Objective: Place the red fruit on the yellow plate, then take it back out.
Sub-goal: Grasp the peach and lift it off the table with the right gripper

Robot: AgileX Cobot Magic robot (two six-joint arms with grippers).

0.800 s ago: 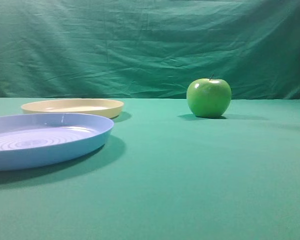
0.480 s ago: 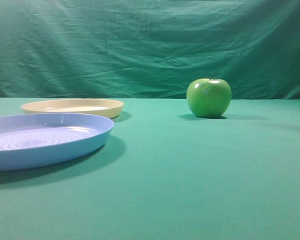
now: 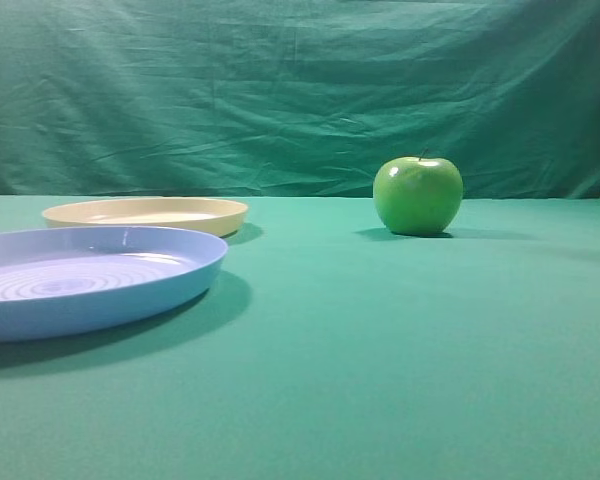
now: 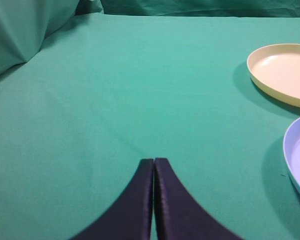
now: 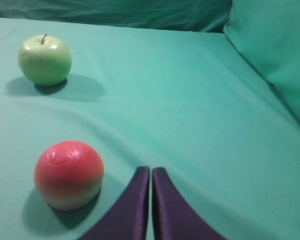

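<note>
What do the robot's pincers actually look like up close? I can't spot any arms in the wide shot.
Only the tips show, in the two wrist views. The left pincer has two dark, navy-black fingers with a slight satin sheen, broad at the base and curving inward to narrow points. The right pincer is the same shape, looking dark purple. No cables, markings or arm bodies are visible, and the wide view shows neither arm.

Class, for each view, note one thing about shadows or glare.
Exterior high: the blue plate casts a broad shadow rightward; glare spots on the green apple. Left wrist: shadow edges the yellow plate. Right wrist: the red fruit shows a soft sheen, shadow beneath.
</note>
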